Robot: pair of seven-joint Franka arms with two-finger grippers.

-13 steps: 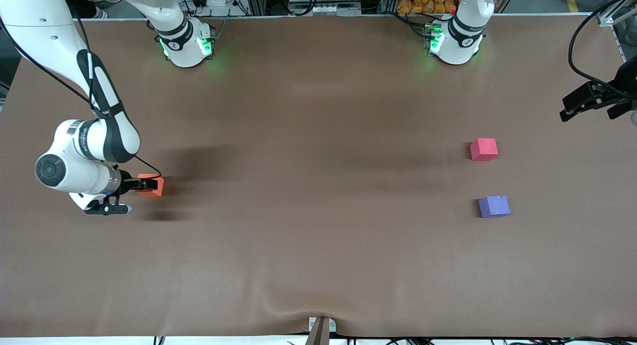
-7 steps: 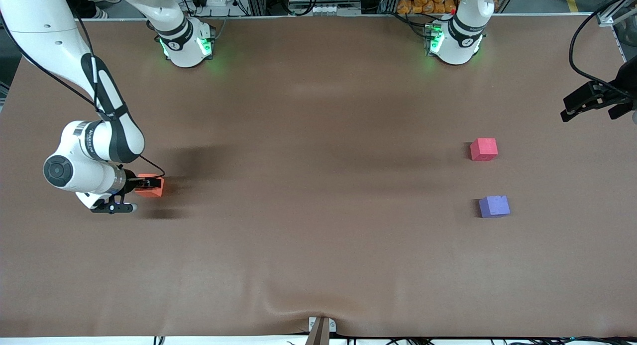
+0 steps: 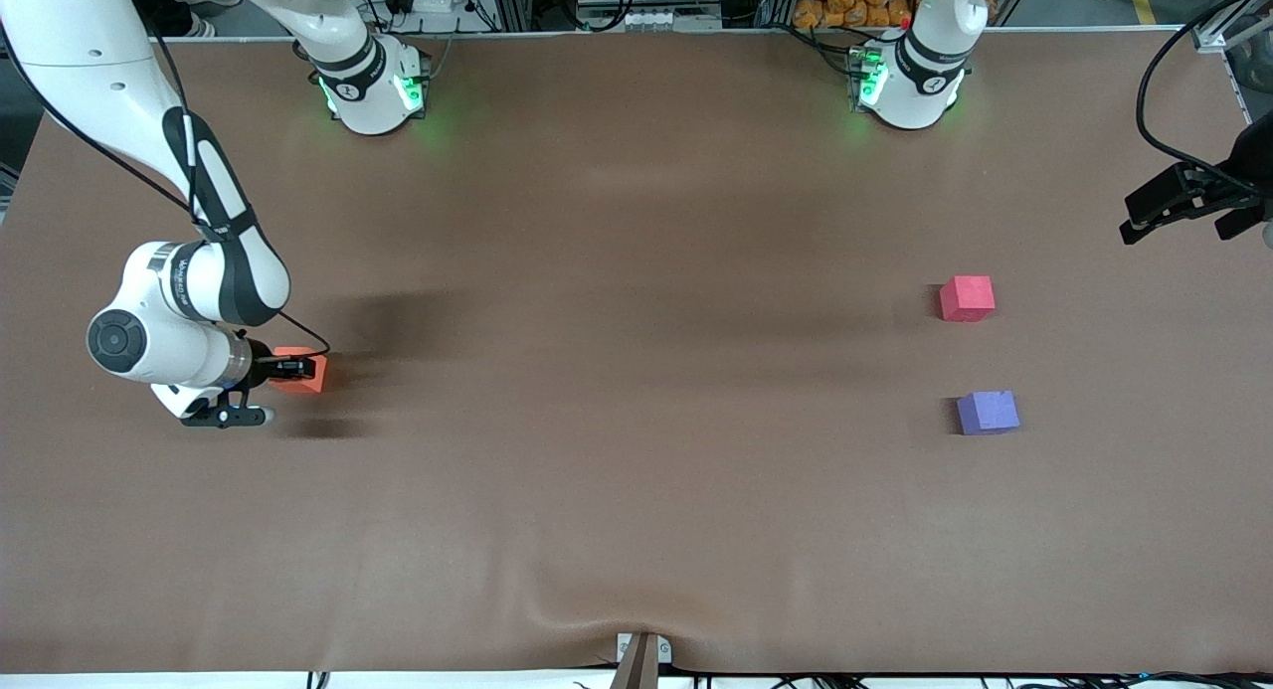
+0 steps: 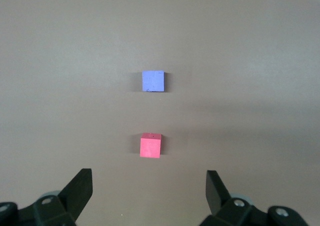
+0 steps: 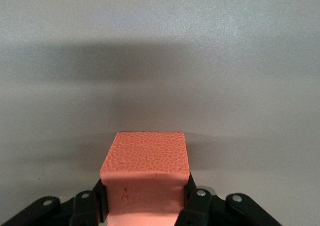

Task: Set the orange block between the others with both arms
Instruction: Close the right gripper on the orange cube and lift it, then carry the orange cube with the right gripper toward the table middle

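The orange block (image 3: pixel 303 371) sits between the two fingers of the right gripper (image 3: pixel 288 368), low at the table (image 3: pixel 636 490) near the right arm's end, and in the right wrist view the block (image 5: pixel 145 178) fills the space between the black fingers (image 5: pixel 192 198), which press against its two sides, so this gripper is clamped on the block. The block's top face shows a fine pebbled foam texture, and on the face turned to the wrist camera there is a small embossed mark (a few characters, but I cannot read them). Whether the block rests on the table or is slightly lifted cannot be told. The right arm (image 3: pixel 189 301) carries a line of dark lettering on its white wrist link, too small to read. The left gripper (image 3: pixel 1179 207) hangs over the table's edge at the left arm's end, well apart from the orange block, and this arm waits; in the left wrist view its fingers (image 4: pixel 80 188) stand wide apart with nothing between them. Below this gripper, on the table, lie the two others: the pinkish-red cube (image 3: pixel 967 298) is the one closer to it, and the blue-purple cube (image 3: pixel 988 412) lies farther out from it, with a bare gap of table between the two. Both cubes (image 4: pixel 150 145) (image 4: pixel 153 81) are apart from each other and far from the right gripper. No writing shows on them.
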